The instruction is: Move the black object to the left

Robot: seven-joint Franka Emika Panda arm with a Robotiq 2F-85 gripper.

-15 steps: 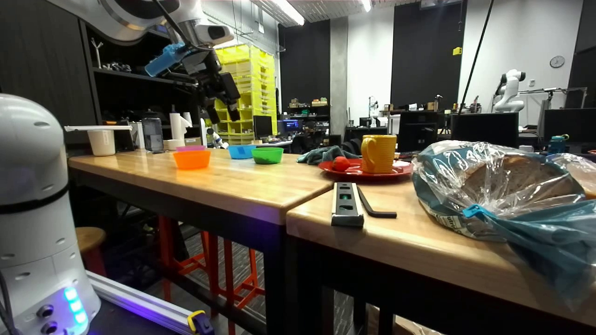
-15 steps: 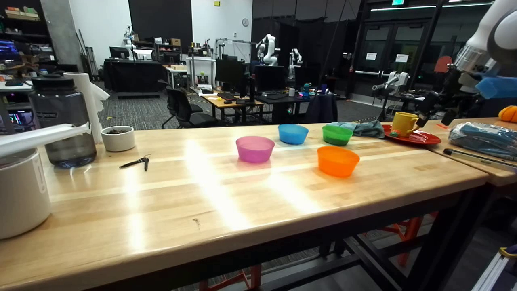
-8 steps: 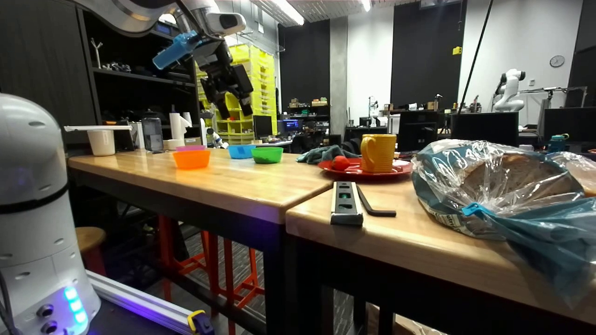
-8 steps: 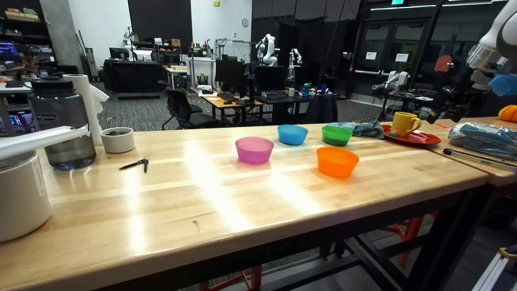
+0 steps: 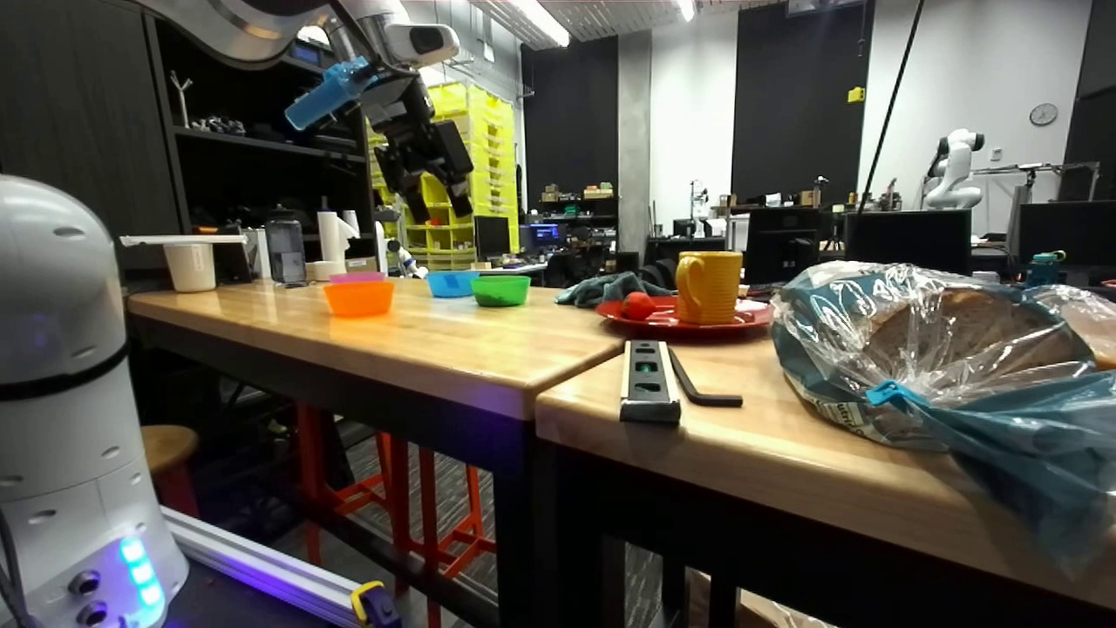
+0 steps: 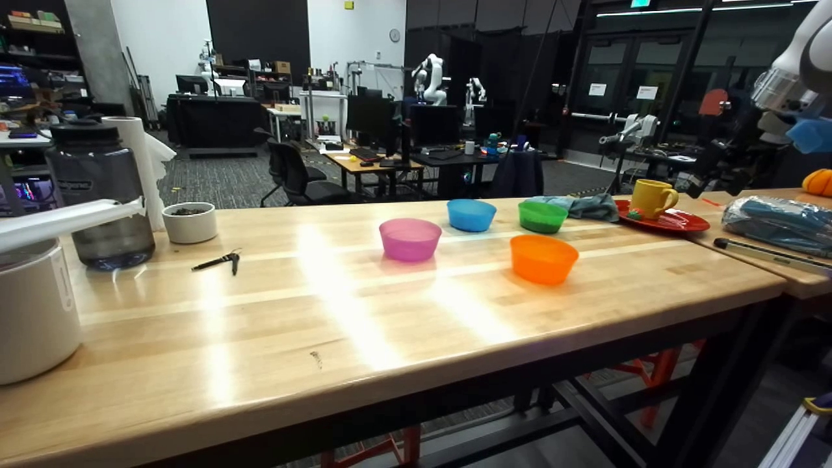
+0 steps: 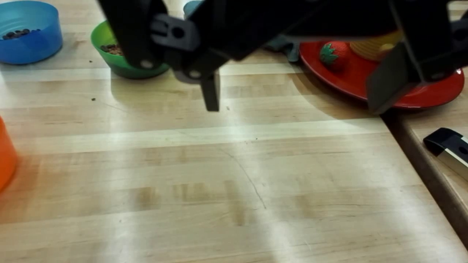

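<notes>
Wooden desk [image 5: 471, 336] in two abutting sections. The black object [image 5: 647, 381], apparently a spirit level, lies flat just beside a hex key [image 5: 711, 401] and near a red plate [image 5: 658, 325]; the gripper [image 7: 294, 106] hangs above the desk, spread and empty. It is probably light, rigid and robust, its long edges perhaps slippery; best pinched across the width at mid-length for balance.

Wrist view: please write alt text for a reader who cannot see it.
An open gripper, holding nothing, hangs over a wooden table. At right, a red plate bears a yellow cup and a strawberry-like thing; lower, the right edge cuts off the black object. A blue bowl and a green bowl stand at upper left.
</notes>
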